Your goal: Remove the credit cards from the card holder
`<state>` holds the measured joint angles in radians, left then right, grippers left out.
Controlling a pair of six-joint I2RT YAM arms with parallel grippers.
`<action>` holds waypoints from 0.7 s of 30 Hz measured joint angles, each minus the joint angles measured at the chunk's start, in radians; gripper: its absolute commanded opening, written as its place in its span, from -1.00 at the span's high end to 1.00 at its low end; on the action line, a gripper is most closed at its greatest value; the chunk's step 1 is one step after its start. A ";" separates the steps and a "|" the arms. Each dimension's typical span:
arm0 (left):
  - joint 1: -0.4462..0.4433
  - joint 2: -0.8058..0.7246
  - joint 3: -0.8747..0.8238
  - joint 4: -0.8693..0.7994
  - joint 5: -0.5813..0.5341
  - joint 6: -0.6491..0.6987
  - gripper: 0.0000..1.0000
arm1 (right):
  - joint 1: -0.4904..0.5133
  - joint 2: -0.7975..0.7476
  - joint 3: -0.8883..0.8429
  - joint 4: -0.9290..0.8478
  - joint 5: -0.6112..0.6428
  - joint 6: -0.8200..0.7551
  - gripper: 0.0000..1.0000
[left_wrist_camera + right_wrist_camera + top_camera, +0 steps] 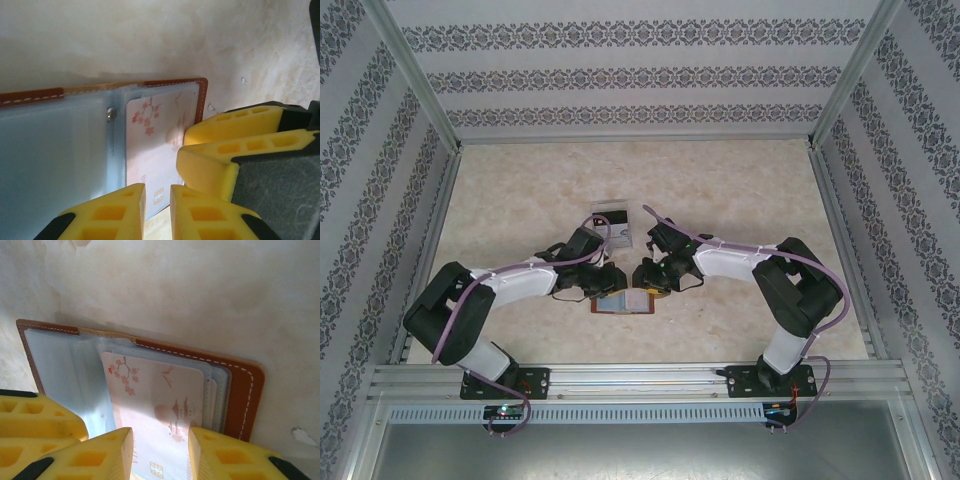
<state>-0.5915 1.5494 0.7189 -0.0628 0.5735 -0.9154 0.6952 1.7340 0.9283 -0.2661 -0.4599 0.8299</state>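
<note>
Tightly, left gripper (157,196) and right gripper (161,441) crowd one card holder (245,390) edge.

clear tray (611,218): on table (510,200), centre | table: beige, marbled | walls (620,80): floral-striped

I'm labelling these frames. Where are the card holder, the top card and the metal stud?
card holder (250,400): right wrist view, on its brown stitched leather edge.
top card (160,390): right wrist view, on the middle of its printed face.
stud (111,114): left wrist view, on its metal head.
</note>
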 measured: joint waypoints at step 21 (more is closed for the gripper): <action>-0.010 0.080 0.009 0.024 0.020 -0.011 0.59 | -0.006 -0.024 -0.021 0.008 0.000 0.008 0.18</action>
<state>-0.6014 1.6299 0.7280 -0.0387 0.5934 -0.9268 0.6891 1.7100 0.9070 -0.2581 -0.4599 0.8379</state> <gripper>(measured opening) 0.203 0.397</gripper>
